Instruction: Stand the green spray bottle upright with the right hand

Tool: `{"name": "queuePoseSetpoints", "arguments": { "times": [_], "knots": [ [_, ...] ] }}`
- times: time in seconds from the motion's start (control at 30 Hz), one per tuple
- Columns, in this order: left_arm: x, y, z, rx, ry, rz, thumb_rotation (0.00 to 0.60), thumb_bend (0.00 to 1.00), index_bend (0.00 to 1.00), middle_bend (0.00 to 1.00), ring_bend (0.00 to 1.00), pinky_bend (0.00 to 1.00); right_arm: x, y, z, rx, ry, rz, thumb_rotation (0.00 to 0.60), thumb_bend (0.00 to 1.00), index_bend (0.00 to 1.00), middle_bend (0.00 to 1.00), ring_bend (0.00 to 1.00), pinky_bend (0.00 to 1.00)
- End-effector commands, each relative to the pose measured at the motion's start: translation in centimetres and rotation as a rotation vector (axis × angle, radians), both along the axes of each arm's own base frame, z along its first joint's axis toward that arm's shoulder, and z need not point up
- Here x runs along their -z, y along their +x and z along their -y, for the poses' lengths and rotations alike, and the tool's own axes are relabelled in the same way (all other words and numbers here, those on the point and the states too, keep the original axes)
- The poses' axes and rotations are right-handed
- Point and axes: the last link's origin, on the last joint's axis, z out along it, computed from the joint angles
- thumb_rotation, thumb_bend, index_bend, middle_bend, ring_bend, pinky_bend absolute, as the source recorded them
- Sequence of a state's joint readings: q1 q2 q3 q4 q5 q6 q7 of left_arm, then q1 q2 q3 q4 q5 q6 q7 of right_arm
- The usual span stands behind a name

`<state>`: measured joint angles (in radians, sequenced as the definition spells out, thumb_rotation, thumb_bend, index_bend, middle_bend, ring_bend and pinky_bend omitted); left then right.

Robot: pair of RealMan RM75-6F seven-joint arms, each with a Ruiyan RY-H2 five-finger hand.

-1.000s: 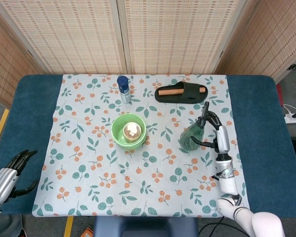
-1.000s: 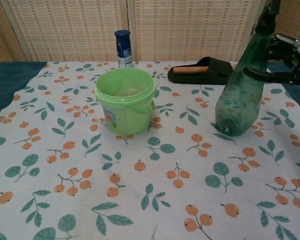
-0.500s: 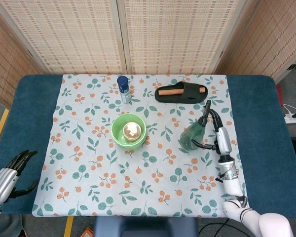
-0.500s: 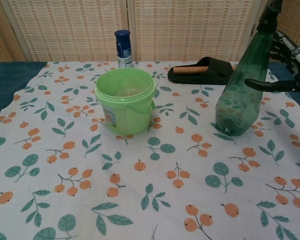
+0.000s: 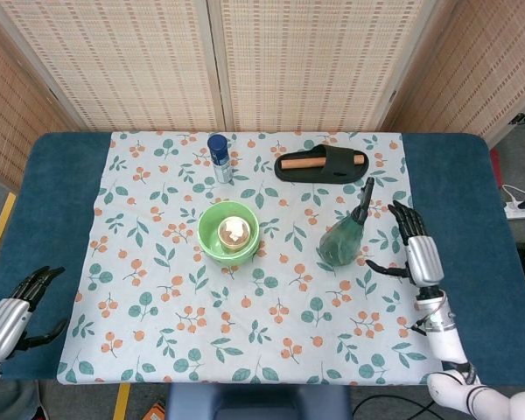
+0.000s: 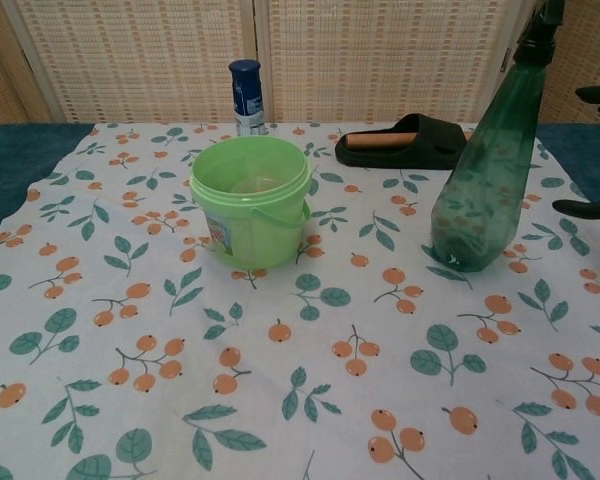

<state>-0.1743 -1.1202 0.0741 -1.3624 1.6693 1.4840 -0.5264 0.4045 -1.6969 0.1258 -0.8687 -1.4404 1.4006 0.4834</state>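
Bottle (image 6: 488,175) stands upright near cloth's (image 5: 157,350) right edge — right hand (image 5: 417,252) released, fingers spread, just beside. A stray knock could topple it.

cloth (image 5: 157,289) spread over table (image 5: 44,201). bucket (image 5: 229,233) near cloth centre, small container (image 5: 234,232) inside it. capped bottle (image 5: 219,157) upright at bucket's 12 o'clock, well apart. slipper (image 5: 322,164) at bucket's 2 o'clock, near cloth's far edge. spray bottle (image 5: 343,238) upright at bucket's 3 o'clock, before slipper. right hand (image 5: 417,249) just beside spray bottle at its 3 o'clock, apart. left hand (image 5: 17,311) at bucket's 8 o'clock, off cloth.
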Motion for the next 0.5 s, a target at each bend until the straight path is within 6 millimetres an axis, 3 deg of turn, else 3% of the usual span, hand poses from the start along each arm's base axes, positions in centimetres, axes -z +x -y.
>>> {"name": "queuePoseSetpoints", "arguments": {
  "times": [0.03,0.23,0.5],
  "knots": [
    [-0.1,0.2,0.0,0.007,0.008,0.007,0.6,0.32,0.07,0.1,0.0,0.11,-5.9,-1.3,-4.6,0.27,0.006,-0.552,0.6,0.0,0.0,0.0,0.0,0.0],
    [0.0,0.7,0.0,0.029,0.011,0.005,0.6,0.32,0.03,0.1,0.0,0.11,-9.1,-0.7,-5.9,0.358,0.036,-0.643,0.6,0.0,0.0,0.0,0.0,0.0],
    [-0.3,0.5,-0.1,0.015,0.031,0.009,0.6,0.32,0.06,0.1,0.0,0.11,-10.4,-0.5,-7.8,0.323,-0.024,-0.721,0.6,0.0,0.0,0.0,0.0,0.0]
  ]
}}
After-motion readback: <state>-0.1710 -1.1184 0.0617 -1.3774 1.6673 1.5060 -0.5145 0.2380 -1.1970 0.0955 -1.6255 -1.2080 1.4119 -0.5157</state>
